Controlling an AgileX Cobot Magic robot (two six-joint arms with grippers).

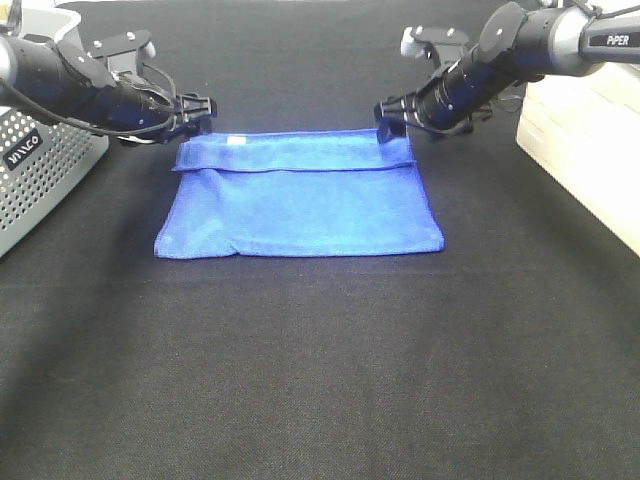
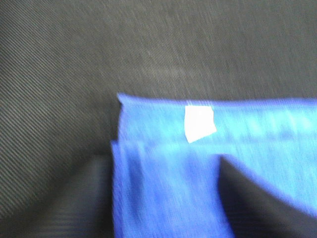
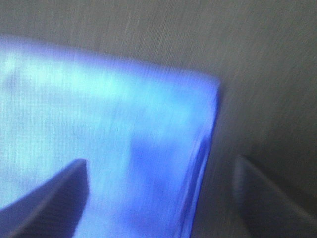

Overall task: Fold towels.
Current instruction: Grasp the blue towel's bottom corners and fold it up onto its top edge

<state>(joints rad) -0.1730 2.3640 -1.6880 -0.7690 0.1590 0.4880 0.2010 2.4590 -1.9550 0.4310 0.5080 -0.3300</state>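
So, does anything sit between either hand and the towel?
Nothing visible does. The left hand is at the far left corner of the towel, and the right hand is at its far right corner. The basket stands off to the left.

Wrist views blurred, basket (image 1: 40, 170) cut by edge — white label (image 2: 199, 124) unreadable

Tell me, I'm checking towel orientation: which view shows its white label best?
Left wrist view: the white label is large, near the blue towel's corner. Exterior high shows only a pale speck; right wrist shows none.
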